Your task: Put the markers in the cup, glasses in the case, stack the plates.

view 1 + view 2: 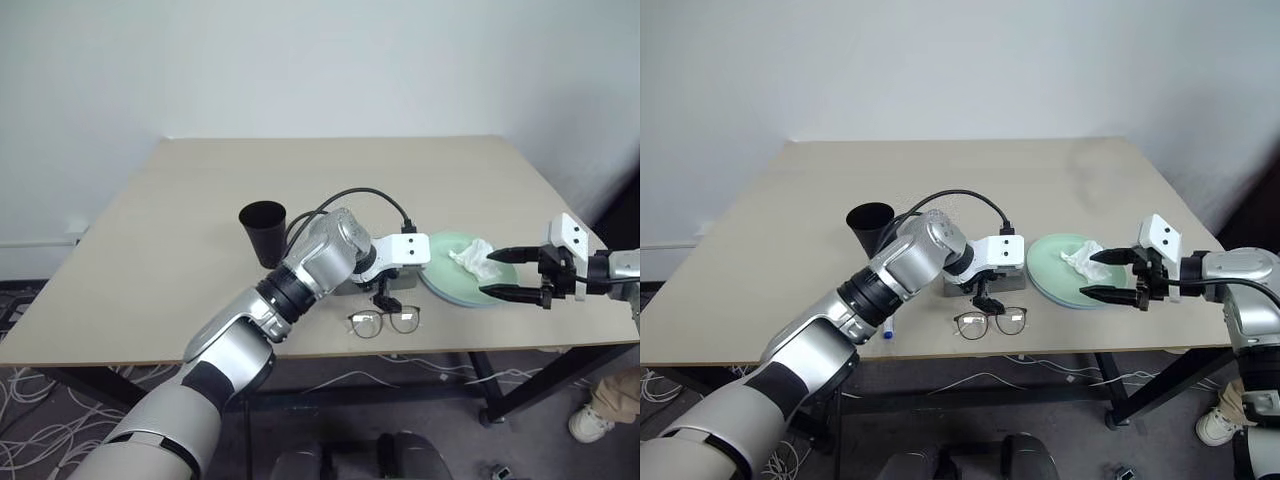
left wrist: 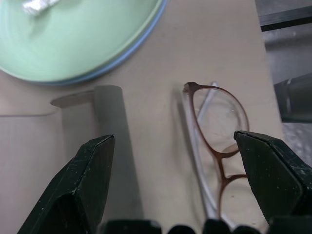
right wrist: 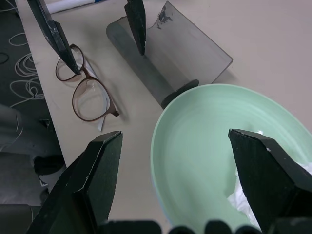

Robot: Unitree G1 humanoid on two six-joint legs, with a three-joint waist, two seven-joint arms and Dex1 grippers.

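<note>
left gripper hangs over the glasses at the desk front edge, jaws wide and empty. right gripper gapes empty at the stacked plates; case sits between.

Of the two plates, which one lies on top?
The mint green plate lies on top, holding the white tissue; only a rim of the light blue plate shows beneath it.
</note>
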